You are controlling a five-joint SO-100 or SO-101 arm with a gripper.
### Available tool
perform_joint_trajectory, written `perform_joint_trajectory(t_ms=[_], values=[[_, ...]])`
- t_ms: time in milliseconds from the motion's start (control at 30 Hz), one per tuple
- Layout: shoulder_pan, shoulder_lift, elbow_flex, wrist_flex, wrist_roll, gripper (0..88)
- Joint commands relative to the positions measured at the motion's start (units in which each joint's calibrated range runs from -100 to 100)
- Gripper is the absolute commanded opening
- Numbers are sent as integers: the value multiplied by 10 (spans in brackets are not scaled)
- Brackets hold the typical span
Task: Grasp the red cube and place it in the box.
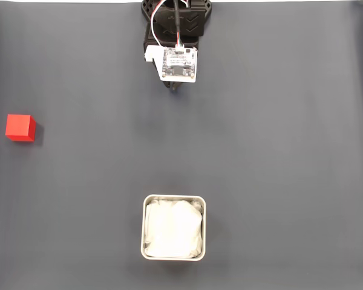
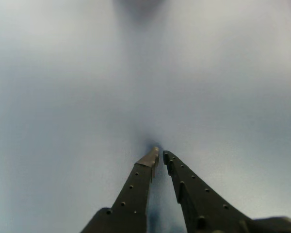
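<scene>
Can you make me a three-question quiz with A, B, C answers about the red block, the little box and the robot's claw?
1. In the fixed view, where is the red cube?
A. Inside the box
B. Near the left edge of the grey mat
C. Right under the arm

2. What colour is the lining of the box?
A. White
B. Green
C. Black

3. How is the end effector in the wrist view?
A. Wide open
B. Clamped on the cube
C. Closed, or nearly so, with nothing in it

Answers:
1 B: the cube sits alone far left, well apart from the box.
2 A: wrinkly white lining fills the pale metal rim.
3 C: the fingertips almost meet, with only bare mat around them.
</scene>
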Motion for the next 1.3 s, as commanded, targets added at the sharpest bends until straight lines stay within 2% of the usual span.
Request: perform_joint_trajectory(t_ms=[0, 733, 900, 1100, 1267], values=[[-14, 0, 5, 13, -1, 0], [-15, 0, 5, 13, 1, 0], [-14, 1, -3, -70, -1, 0], [-24, 68, -152, -168, -5, 0], [-31, 171, -339, -174, -3, 1]])
